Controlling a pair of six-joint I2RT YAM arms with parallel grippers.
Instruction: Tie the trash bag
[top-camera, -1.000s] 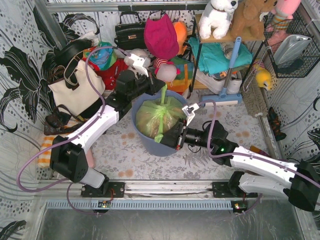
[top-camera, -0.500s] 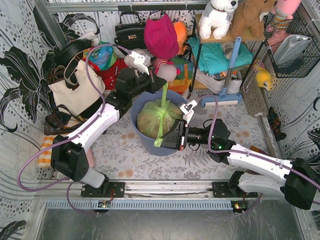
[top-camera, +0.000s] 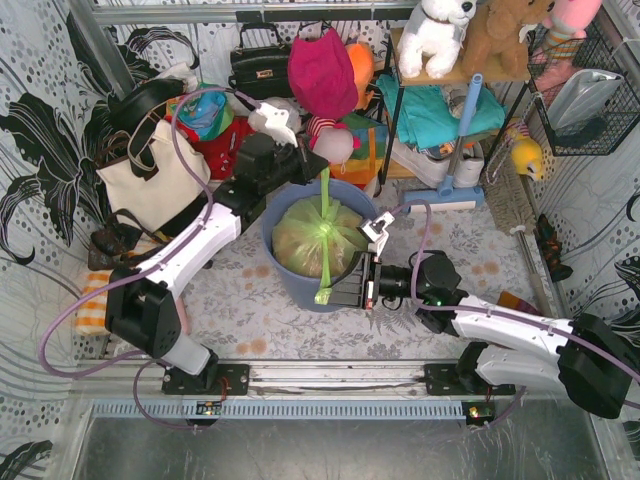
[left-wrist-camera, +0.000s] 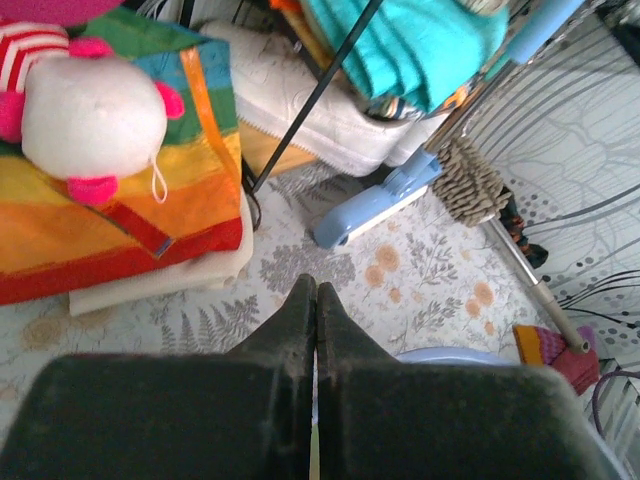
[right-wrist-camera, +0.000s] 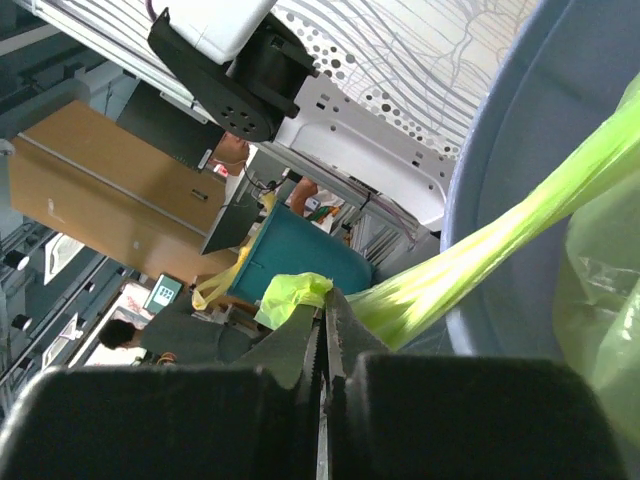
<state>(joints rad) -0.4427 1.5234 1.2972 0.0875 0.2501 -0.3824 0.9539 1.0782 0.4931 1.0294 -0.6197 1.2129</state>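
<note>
The trash bag (top-camera: 300, 238), light green with tan paper showing through, sits in the round blue bin (top-camera: 290, 285). Two twisted strips of it meet at a knot (top-camera: 322, 229) on top. One strip runs up to my left gripper (top-camera: 322, 170), shut on its end above the bin's far rim. The other runs over the near rim to my right gripper (top-camera: 330, 293), shut on it. In the right wrist view the jaws (right-wrist-camera: 325, 297) pinch the taut green strip (right-wrist-camera: 480, 250), a crumpled end sticking out left. In the left wrist view the gripper (left-wrist-camera: 316, 285) is shut, a green sliver between its jaws.
A cream tote bag (top-camera: 150, 185) stands left of the bin, with a black handbag (top-camera: 260, 65) and plush toys behind. A metal rack (top-camera: 440, 75) with cloths stands back right, and a blue brush (top-camera: 450, 180) lies on the floor beside it. A rainbow cloth (left-wrist-camera: 120, 200) lies beyond the bin.
My right gripper has drawn its strip toward the near side and down over the bin's front rim. The left gripper has shifted slightly sideways. Both strips are straighter and the knot smaller.
</note>
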